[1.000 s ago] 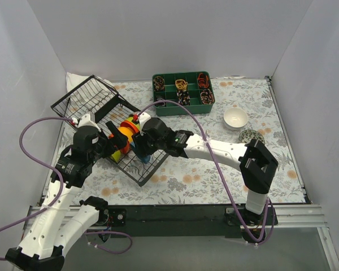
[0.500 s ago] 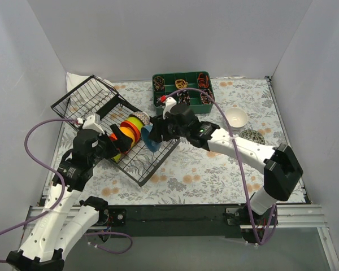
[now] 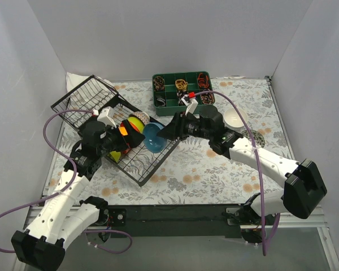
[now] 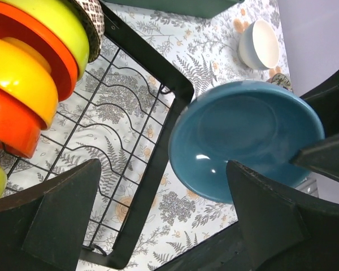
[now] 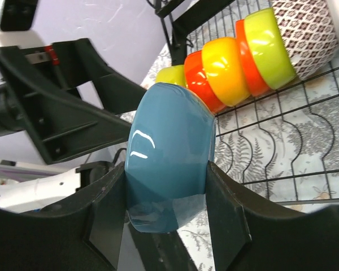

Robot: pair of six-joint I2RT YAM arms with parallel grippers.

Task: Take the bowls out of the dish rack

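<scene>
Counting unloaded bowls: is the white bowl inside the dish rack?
No, the white bowl stands on the floral tablecloth, well apart from the dish rack.

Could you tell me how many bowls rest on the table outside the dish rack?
2: a white bowl right of the green tray, and a patterned bowl near it, partly hidden behind the right arm.

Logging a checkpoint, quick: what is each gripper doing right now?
Left gripper: open, holding nothing.
Right gripper: shut on the blue bowl.
</scene>
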